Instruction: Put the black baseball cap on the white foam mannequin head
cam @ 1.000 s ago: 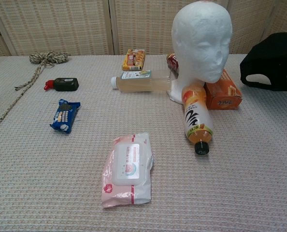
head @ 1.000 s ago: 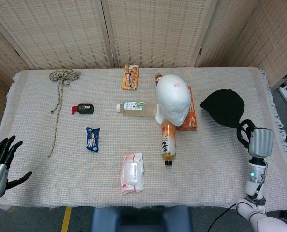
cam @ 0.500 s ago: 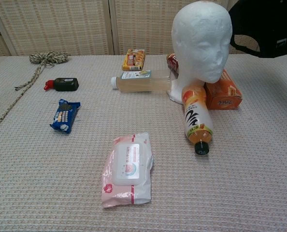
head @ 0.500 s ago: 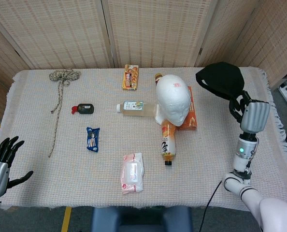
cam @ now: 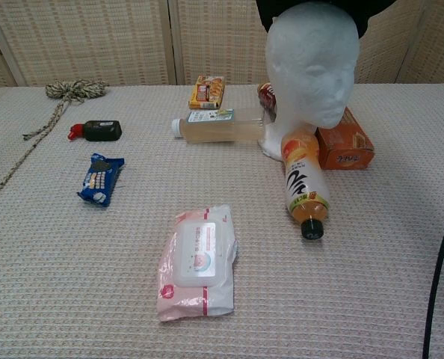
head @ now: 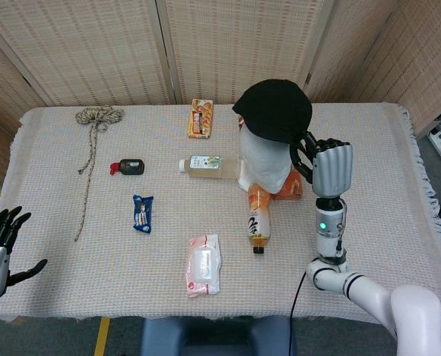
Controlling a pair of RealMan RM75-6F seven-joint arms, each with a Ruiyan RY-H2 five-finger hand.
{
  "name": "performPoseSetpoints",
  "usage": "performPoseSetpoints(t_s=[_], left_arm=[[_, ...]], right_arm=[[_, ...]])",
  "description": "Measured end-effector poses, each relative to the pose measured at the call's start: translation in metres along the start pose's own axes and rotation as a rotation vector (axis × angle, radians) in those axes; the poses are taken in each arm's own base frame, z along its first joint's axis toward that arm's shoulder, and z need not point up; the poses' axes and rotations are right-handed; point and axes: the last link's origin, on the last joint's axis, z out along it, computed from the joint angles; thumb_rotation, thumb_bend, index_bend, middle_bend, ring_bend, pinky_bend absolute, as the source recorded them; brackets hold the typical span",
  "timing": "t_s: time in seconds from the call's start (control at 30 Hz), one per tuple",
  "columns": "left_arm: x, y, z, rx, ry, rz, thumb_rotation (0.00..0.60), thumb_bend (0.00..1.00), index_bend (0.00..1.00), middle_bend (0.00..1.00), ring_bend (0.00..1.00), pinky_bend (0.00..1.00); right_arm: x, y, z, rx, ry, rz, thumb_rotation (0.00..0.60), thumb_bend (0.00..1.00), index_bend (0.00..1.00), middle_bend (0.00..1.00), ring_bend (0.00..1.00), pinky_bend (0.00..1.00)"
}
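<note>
The white foam mannequin head (head: pixel 265 165) (cam: pixel 312 63) stands upright right of the table's middle. The black baseball cap (head: pixel 276 110) hangs right over its crown and hides the top of the head in the head view. In the chest view only a black strip of the cap (cam: pixel 375 9) shows above and behind the foam; whether it touches the head I cannot tell. My right hand (head: pixel 330 166) grips the cap's right edge beside the head. My left hand (head: pixel 1 243) is open, fingers spread, off the table's near left corner.
An orange drink bottle (head: pixel 257 219) and an orange box (head: pixel 295 185) lie against the mannequin's base, a clear bottle (head: pixel 204 166) to its left. A pink wipes pack (head: pixel 203 265), blue packet (head: pixel 142 213), small dark bottle (head: pixel 129 167), rope (head: pixel 94 122) and snack box (head: pixel 200 119) lie elsewhere.
My right hand lifted the cap off the table at the right, then carried it left to above the mannequin head. The left hand barely moved.
</note>
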Motion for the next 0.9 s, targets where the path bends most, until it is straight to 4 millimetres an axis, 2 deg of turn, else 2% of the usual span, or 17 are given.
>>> performPoseSetpoints(t_s=[0.2,0.43,0.47,0.53,0.6,0.67,0.77,0.83,0.9], left_arm=[[0.002,0.001,-0.001,-0.008,0.0,-0.013,0.6,0.13,0.18,0.1,0.01,0.22],[0.002,0.002,-0.002,-0.012,-0.007,-0.02,0.6,0.13,0.18,0.1,0.01,0.22],[0.002,0.002,-0.002,-0.013,-0.007,-0.02,0.6,0.13,0.18,0.1,0.01,0.22],[0.002,0.003,-0.002,-0.016,-0.008,-0.022,0.6,0.13,0.18,0.1,0.01,0.22],[0.002,0.003,-0.002,-0.017,-0.006,-0.024,0.6,0.13,0.18,0.1,0.01,0.22],[0.002,0.003,-0.002,-0.016,-0.005,-0.024,0.6,0.13,0.18,0.1,0.01,0.22],[0.002,0.002,-0.002,-0.012,-0.006,-0.023,0.6,0.13,0.18,0.1,0.01,0.22],[0.003,0.001,-0.002,-0.008,-0.006,-0.021,0.6,0.13,0.18,0.1,0.01,0.22],[0.003,0.001,-0.002,-0.009,-0.007,-0.02,0.6,0.13,0.18,0.1,0.01,0.22]], right_arm=[[-0.003,-0.007,-0.033,0.078,-0.071,0.001,0.6,0.52,0.79,1.0,1.0,1.0],[0.002,0.008,-0.071,0.112,-0.145,-0.035,0.6,0.52,0.78,1.0,1.0,1.0],[0.002,0.01,-0.074,0.116,-0.152,-0.042,0.6,0.51,0.74,1.0,1.0,1.0],[0.001,0.015,-0.08,0.117,-0.17,-0.06,0.6,0.46,0.56,1.0,1.0,1.0],[-0.001,0.019,-0.084,0.11,-0.191,-0.074,0.6,0.35,0.23,1.0,1.0,1.0],[-0.001,0.021,-0.086,0.104,-0.206,-0.085,0.6,0.24,0.03,1.0,1.0,1.0],[0.003,0.026,-0.087,0.099,-0.222,-0.091,0.6,0.06,0.0,0.89,0.97,1.0],[0.008,0.03,-0.089,0.09,-0.243,-0.099,0.6,0.0,0.0,0.73,0.85,0.99],[0.014,0.033,-0.092,0.072,-0.279,-0.106,0.6,0.0,0.0,0.57,0.71,0.9]])
